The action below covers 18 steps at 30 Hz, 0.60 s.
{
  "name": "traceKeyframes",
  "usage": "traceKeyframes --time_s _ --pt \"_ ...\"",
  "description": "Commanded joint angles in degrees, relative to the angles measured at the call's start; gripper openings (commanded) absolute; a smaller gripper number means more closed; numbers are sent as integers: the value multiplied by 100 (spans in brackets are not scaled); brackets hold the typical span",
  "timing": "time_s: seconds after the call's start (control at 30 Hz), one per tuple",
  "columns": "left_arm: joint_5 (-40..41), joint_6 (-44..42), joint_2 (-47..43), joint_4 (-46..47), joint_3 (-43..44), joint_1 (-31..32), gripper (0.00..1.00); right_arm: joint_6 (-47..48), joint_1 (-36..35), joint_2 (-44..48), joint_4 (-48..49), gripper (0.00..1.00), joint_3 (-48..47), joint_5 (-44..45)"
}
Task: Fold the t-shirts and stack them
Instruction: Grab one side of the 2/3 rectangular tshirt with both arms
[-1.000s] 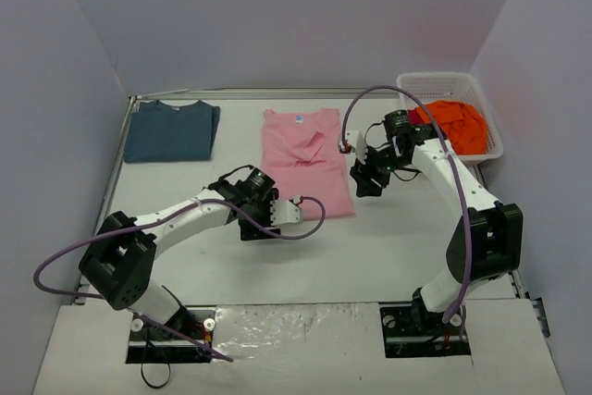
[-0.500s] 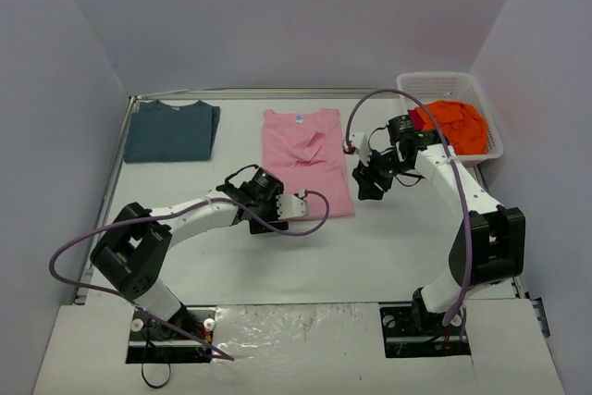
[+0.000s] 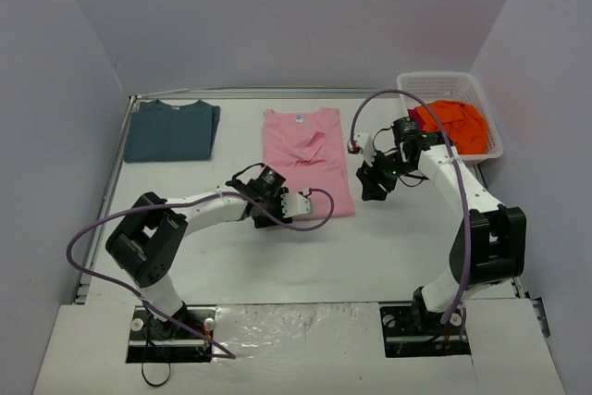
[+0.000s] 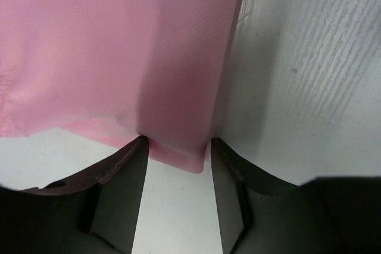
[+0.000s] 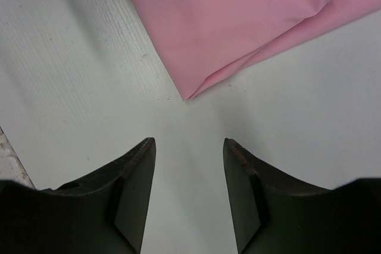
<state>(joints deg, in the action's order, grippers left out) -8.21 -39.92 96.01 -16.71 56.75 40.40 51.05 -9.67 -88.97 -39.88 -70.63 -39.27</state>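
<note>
Mid-counter, nearer far edge: pink t-shirt [image 3: 305,159] flat. Left gripper [image 4: 177,147] parted, straddling near hem corner; right gripper [image 5: 187,159] parted, short of side fold corner. Pinch all layers before lifting.

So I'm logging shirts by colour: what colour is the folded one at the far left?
The folded shirt is dark teal-blue, clearest in the top external view.

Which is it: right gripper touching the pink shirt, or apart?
Apart. Right wrist view shows bare table between the right gripper and the pink shirt corner.
</note>
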Motion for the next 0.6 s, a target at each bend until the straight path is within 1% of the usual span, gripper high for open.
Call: traceKeyframes --time_s 0.0,0.07,0.1,0.13,0.33,0.37,0.47,0.53,0.57 --pt "-137 98 155 -262 239 -50 42 63 27 213 -134 45 163 -81" --pt "-216 134 217 -367 301 -94 19 124 27 371 -117 45 260 -90" --pt "-277 151 217 -412 345 -111 5 186 27 424 -117 45 382 -99" --pt "-417 160 225 -464 371 -138 3 212 27 563 -117 45 444 -107" --pt "-980 46 225 -1219 757 -278 2 388 9 1126 -134 45 918 -37" --pt "-1155 2 243 -1334 837 -383 2 467 9 1214 -126 45 998 -72" --pt "-1620 -103 357 -1903 1214 -594 2 792 -35 1522 -12 49 1357 -152" --pt "-1736 -156 453 -2125 1347 -665 2 810 -78 1584 120 48 1490 -160" --pt "-1780 -182 471 -2283 1434 -691 2 819 -105 1584 242 46 1604 -152"
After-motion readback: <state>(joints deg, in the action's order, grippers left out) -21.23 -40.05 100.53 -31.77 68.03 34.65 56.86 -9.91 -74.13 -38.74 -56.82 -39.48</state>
